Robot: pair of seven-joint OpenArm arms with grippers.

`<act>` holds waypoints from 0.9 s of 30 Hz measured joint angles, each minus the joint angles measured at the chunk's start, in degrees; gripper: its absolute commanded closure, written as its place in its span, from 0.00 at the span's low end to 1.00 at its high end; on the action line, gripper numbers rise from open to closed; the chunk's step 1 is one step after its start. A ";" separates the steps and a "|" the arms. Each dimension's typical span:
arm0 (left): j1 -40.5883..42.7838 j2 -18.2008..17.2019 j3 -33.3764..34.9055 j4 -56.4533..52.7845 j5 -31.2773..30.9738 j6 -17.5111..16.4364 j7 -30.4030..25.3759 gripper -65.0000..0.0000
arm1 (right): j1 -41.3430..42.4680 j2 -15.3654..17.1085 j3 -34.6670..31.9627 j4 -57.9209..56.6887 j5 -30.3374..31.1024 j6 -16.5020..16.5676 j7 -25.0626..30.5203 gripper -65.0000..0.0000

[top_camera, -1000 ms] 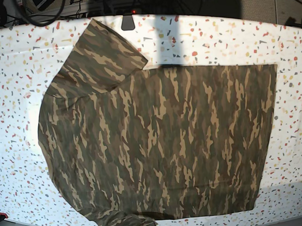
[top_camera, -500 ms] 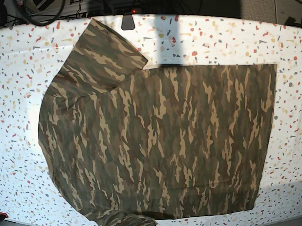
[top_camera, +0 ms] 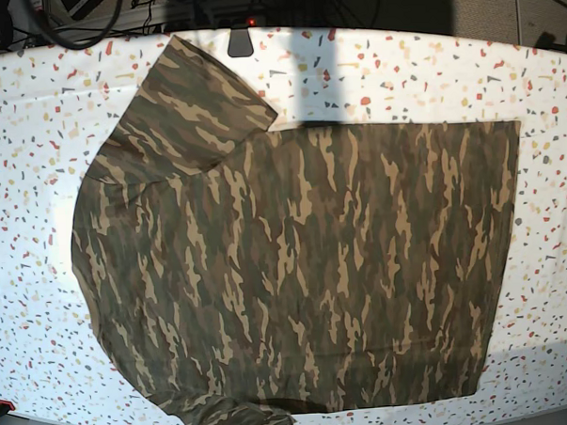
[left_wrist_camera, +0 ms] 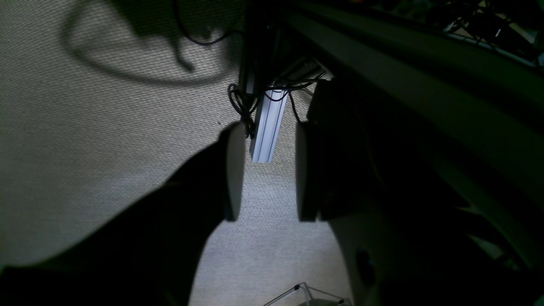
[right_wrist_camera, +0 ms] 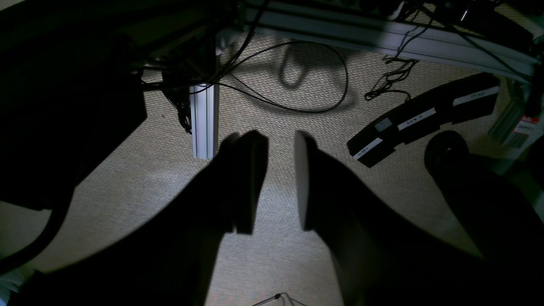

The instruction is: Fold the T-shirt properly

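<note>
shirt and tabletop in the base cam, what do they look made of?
T-shirt: soft woven or knit cloth, matte, printed camouflage; it lies limp and flat with faint creases and a soft sleeve fold. Exact fibre can't be told.
Tabletop: white with coloured flecks, terrazzo-look; smooth and slightly glossy under the light. Whether real stone, laminate or a printed sheet is unclear.

A matt camouflage cloth T-shirt [top_camera: 305,268] lies on a smooth, speckled terrazzo-look worktop [top_camera: 418,70]; below, coarse woven carpet [left_wrist_camera: 85,148] surrounds a ribbed, brushed-metal frame leg [left_wrist_camera: 267,131].
</note>
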 measured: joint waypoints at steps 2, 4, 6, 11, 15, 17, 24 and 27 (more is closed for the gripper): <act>0.00 0.00 0.00 0.00 0.00 0.02 -0.24 0.69 | -0.13 0.00 -0.02 0.00 0.00 0.00 0.26 0.74; 0.00 0.00 -0.02 0.00 0.00 0.02 -0.26 0.69 | -0.31 0.00 0.00 0.02 0.00 0.00 0.35 0.74; 0.00 0.00 -0.02 0.00 0.07 0.02 -0.26 0.69 | -0.59 0.20 -0.02 0.04 0.00 0.02 0.35 0.74; 0.63 0.00 0.00 0.96 4.09 0.00 -0.42 0.69 | -3.04 2.21 0.00 2.19 -0.02 1.55 0.44 0.74; 4.76 0.15 0.00 7.19 4.11 -0.02 -0.48 0.69 | -7.76 5.22 0.00 9.07 0.02 4.33 0.83 0.74; 7.91 0.17 0.00 11.98 4.22 -0.02 -0.02 0.69 | -10.82 7.15 0.00 13.77 0.04 5.42 0.79 0.74; 20.50 0.31 0.02 32.94 4.48 -1.99 6.38 0.69 | -24.48 12.94 0.00 34.56 0.09 5.64 -0.02 0.74; 26.64 0.35 0.11 43.06 4.28 -5.31 7.56 0.69 | -31.43 15.23 -0.07 45.51 0.20 5.77 -0.90 0.74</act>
